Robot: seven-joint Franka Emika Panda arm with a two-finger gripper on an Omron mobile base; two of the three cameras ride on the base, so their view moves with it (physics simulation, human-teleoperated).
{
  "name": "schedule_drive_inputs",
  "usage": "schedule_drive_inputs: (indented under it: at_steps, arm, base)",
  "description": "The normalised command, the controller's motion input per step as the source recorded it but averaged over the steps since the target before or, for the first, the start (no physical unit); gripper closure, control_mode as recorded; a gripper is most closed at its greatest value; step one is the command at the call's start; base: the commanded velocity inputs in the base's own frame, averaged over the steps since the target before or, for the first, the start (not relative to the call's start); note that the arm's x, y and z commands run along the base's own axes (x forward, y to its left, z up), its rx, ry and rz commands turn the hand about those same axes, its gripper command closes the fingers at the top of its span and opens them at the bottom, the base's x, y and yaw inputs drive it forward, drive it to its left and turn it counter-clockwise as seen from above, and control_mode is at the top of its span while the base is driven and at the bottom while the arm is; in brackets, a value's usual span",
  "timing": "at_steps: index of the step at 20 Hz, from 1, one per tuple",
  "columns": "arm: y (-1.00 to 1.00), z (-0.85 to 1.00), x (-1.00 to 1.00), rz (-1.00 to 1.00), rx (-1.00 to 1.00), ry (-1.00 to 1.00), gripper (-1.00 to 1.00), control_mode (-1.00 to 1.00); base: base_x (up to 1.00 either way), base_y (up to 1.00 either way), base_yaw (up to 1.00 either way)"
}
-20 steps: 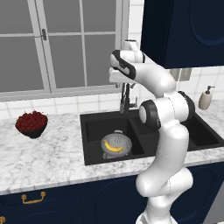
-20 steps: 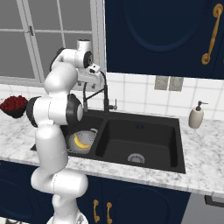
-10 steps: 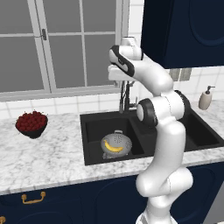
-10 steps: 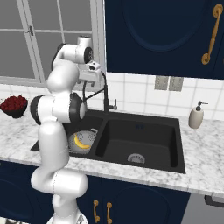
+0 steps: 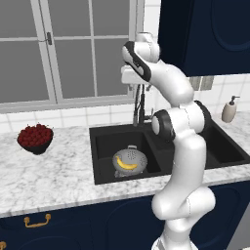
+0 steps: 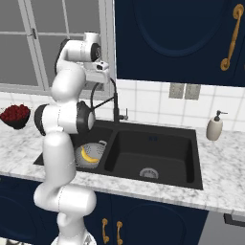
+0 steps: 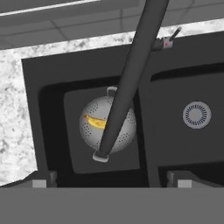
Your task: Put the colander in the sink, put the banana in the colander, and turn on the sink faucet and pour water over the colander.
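Observation:
The silver colander stands in the left basin of the black sink, and the yellow banana lies inside it. The black gooseneck faucet rises behind the divider. My gripper hangs open just over the top of the faucet's arch and points down. In the hand view the faucet neck runs between my spread fingers, above the colander and the banana. I see no water.
A dark bowl of red fruit sits on the marble counter at the left. A beige soap dispenser stands right of the sink. A dark blue upper cabinet hangs close to the arm's right. The faucet's lever sits at its base.
The hand has shifted slightly over the faucet's arch. Colander and banana have not moved.

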Motion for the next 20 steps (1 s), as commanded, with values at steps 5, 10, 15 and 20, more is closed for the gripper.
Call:
schedule_drive_inputs:
  at_steps: [5, 10, 15, 20]
  arm:
    - [-0.35, 0.06, -0.73, 0.00, 0.00, 0.00, -1.00, -1.00]
    - [-0.65, -0.03, -0.99, 0.00, 0.00, -0.04, -1.00, -1.00]
    - [-0.38, -0.18, -1.00, 0.02, 0.00, -0.16, -1.00, -1.00]
    - [-0.13, -0.30, -0.86, 0.07, 0.00, -0.25, -1.00, -1.00]
  base:
    - [0.00, 0.00, 0.00]
    - [0.00, 0.00, 0.00]
    - [0.00, 0.00, 0.00]
    - [0.00, 0.00, 0.00]
